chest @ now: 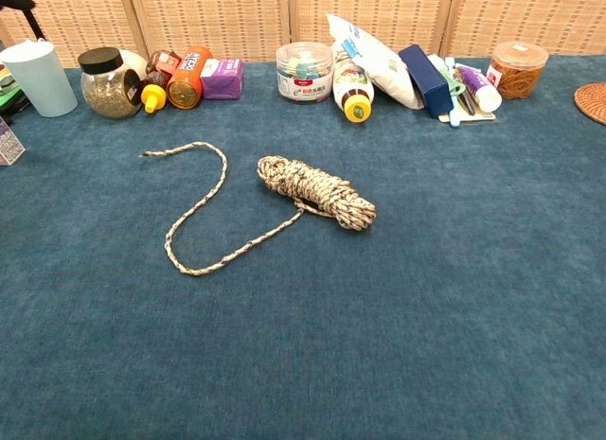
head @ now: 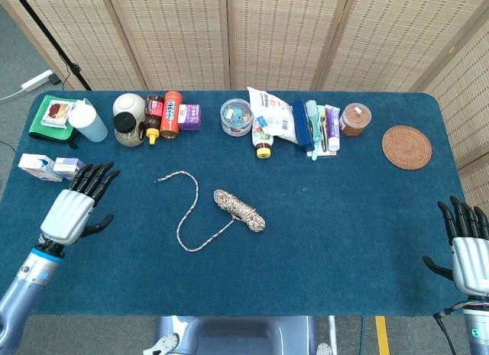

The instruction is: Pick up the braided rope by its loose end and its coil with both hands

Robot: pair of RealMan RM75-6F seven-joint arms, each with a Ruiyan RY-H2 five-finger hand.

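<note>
The braided rope (head: 257, 227) lies untouched mid-worktop (head: 344, 217), its coil (head: 239, 211) beside the loose end (head: 159, 179). The left robot hand (head: 76, 206) hovers near the left edge, fingers spread, empty. The right robot hand (head: 467, 252), also spread and empty, sits at the right edge.

Jars, bottles and a snack bag (head: 273, 115) line the far edge; a woven coaster (head: 406, 146) lies apart, right.
</note>
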